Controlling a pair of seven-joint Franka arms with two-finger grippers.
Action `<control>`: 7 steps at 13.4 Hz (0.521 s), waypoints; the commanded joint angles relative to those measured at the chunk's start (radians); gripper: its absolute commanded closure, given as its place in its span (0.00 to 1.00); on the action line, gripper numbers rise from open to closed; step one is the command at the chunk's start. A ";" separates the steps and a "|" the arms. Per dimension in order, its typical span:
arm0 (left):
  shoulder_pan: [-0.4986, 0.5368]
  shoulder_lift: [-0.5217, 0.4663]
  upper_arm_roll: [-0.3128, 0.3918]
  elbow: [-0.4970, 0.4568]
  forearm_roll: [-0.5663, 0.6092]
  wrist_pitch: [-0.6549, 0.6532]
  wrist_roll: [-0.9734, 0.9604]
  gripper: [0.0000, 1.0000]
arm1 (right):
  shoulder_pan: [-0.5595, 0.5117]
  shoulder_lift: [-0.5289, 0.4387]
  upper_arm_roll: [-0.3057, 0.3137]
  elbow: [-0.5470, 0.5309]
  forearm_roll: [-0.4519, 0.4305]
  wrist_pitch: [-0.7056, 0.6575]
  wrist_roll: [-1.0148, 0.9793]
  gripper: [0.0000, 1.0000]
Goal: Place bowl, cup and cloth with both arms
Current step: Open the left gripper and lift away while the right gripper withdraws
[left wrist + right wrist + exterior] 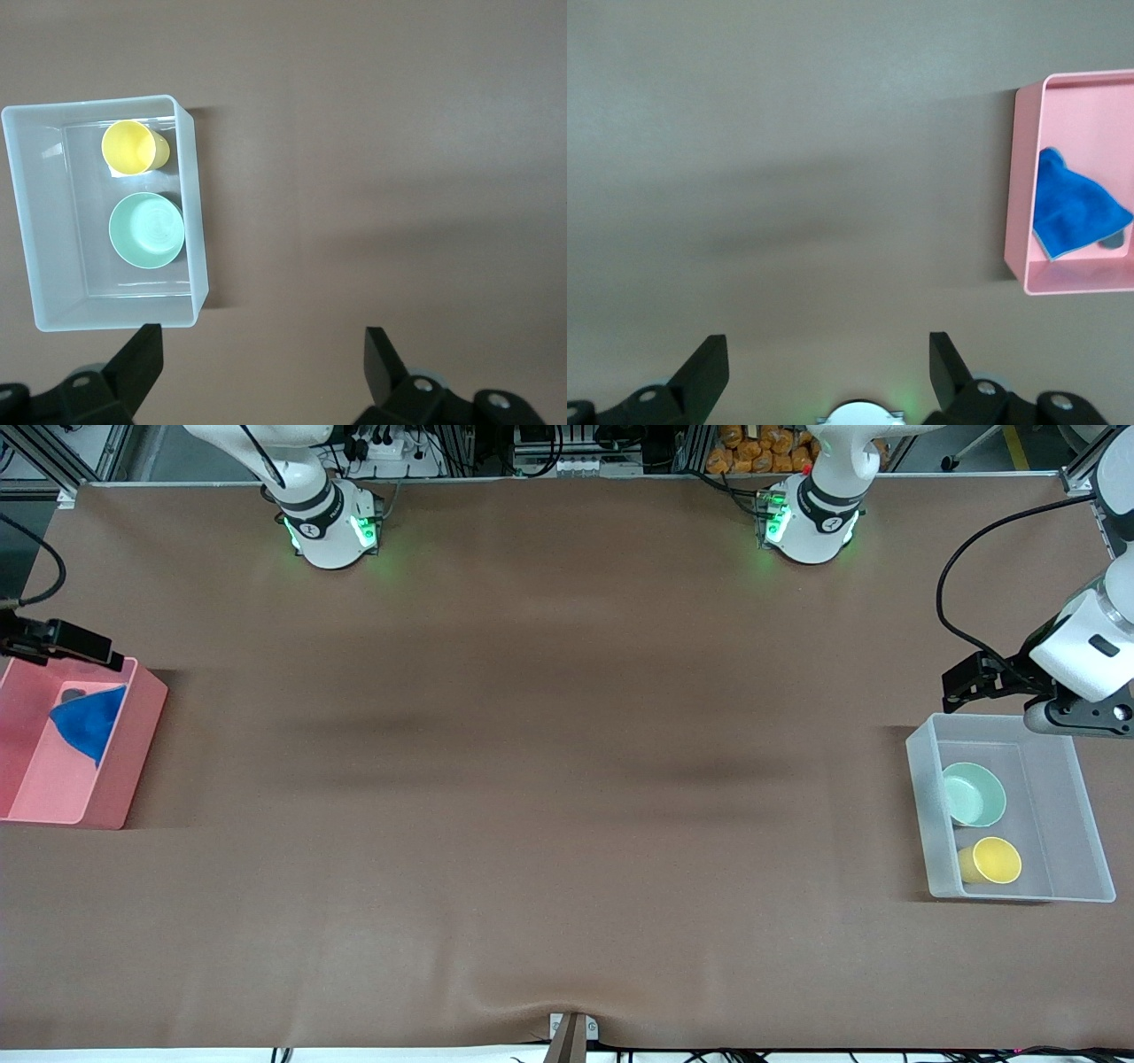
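The mint-green bowl point(973, 794) and the yellow cup point(994, 861) sit in a clear plastic bin point(1063, 815) at the left arm's end of the table, the cup nearer the front camera. The left wrist view shows the bowl point(147, 231), the cup point(133, 147) and the bin point(35, 221). My left gripper point(961, 686) point(263, 367) is open and empty, up in the air by the bin's rim. The blue cloth point(89, 722) point(1072, 208) lies in a pink bin point(133, 762) point(1021, 177) at the right arm's end. My right gripper point(97, 654) point(828, 367) is open and empty, above that bin's edge.
The brown table mat point(567, 779) stretches bare between the two bins. The arm bases point(332, 531) point(808, 527) stand along the edge farthest from the front camera. A metal clamp point(569, 1036) sits at the edge nearest the front camera.
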 commanded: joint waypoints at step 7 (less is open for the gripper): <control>0.005 0.001 -0.007 0.016 -0.033 -0.027 0.005 0.00 | -0.016 -0.096 0.010 -0.060 0.010 0.004 -0.014 0.00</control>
